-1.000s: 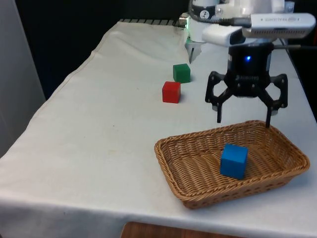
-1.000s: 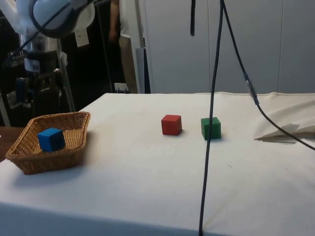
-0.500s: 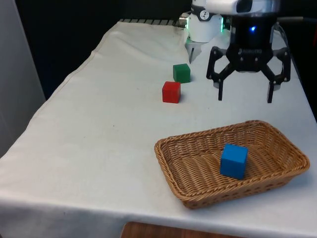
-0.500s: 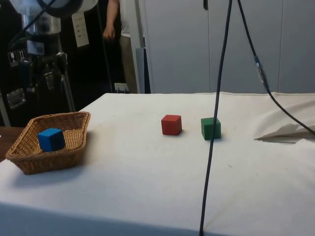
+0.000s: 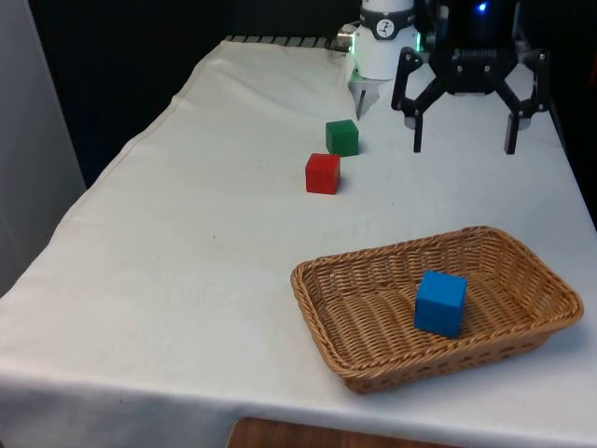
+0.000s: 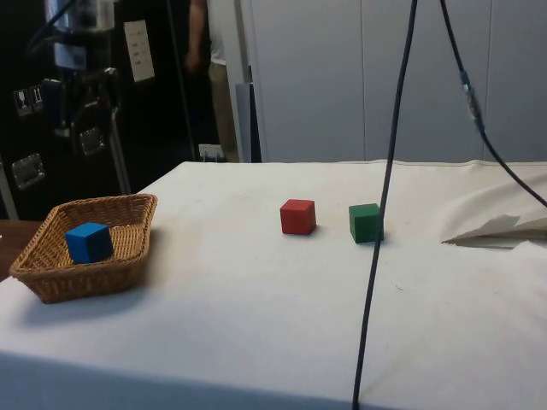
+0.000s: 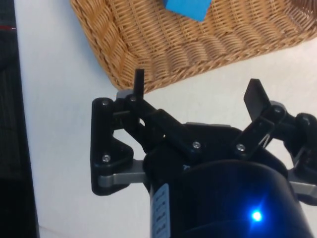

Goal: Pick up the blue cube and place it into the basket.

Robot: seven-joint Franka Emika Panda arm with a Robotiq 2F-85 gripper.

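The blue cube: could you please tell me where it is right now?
The blue cube rests inside the basket at the front view's right, apart from the open claw above.

Three cubes are counted: one blue cube [image 5: 439, 302], one red cube [image 5: 323, 174] and one green cube [image 5: 342, 137]. One wicker basket [image 5: 336, 289] is counted, and one of the three cubes, the blue one, is contained in it. Two cubes, red and green, are counted on the desk [image 5: 187, 271] itself. One person [image 6: 202, 38] is counted in the side view.
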